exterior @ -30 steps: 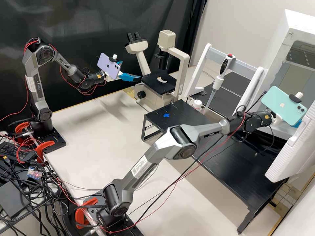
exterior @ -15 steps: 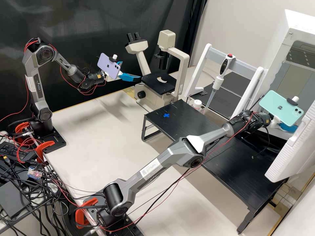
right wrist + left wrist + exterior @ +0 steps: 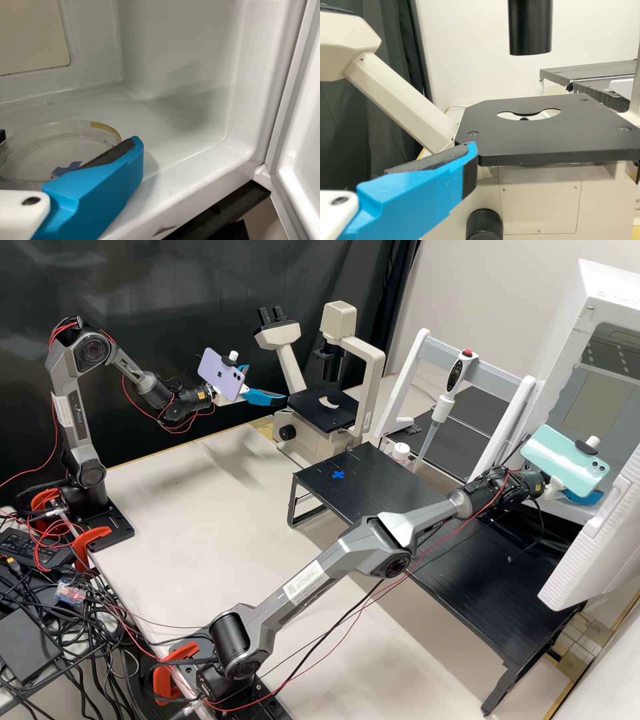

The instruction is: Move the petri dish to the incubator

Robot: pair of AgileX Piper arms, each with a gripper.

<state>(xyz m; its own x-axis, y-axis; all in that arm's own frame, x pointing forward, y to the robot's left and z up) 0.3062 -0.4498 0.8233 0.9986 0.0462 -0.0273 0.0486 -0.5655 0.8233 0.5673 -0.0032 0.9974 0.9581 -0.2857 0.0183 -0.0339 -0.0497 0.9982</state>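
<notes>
Right gripper [image 3: 585, 498] is at the right of the high view, at the mouth of a white box-shaped incubator with a pale inner chamber [image 3: 567, 363]. It has let go of the clear, round, shallow plastic petri dish [image 3: 55, 150]: fingers spread wide, dark pads at opposite sides of the rim. Dish is inside the incubator, over its white floor; I can't tell if it's resting on that or just above it. Amber-brown mark on the rim, small blue patch seen at the dish. White ribbed incubator door [image 3: 587, 567] stands open, lower right of the high view. Mint-green phone [image 3: 565, 460] rides on that arm. Left gripper [image 3: 267, 383] is upper left of centre, just beside the cream microscope with a flat black stage [image 3: 323, 411]; fingers spread wide, nothing between them. Lilac phone [image 3: 222, 375] rides on that one. Long black slatted platform [image 3: 393, 497] runs from centre to lower right under the right arm, blue cross [image 3: 338, 475] on its upper-left end. Behind it, a white-and-grey pipette with a red button [image 3: 453, 383] stands upright near a small white-capped container [image 3: 401, 452]. Tangled cables [image 3: 80, 633] at lower left, by orange clamps [image 3: 167, 683].
</notes>
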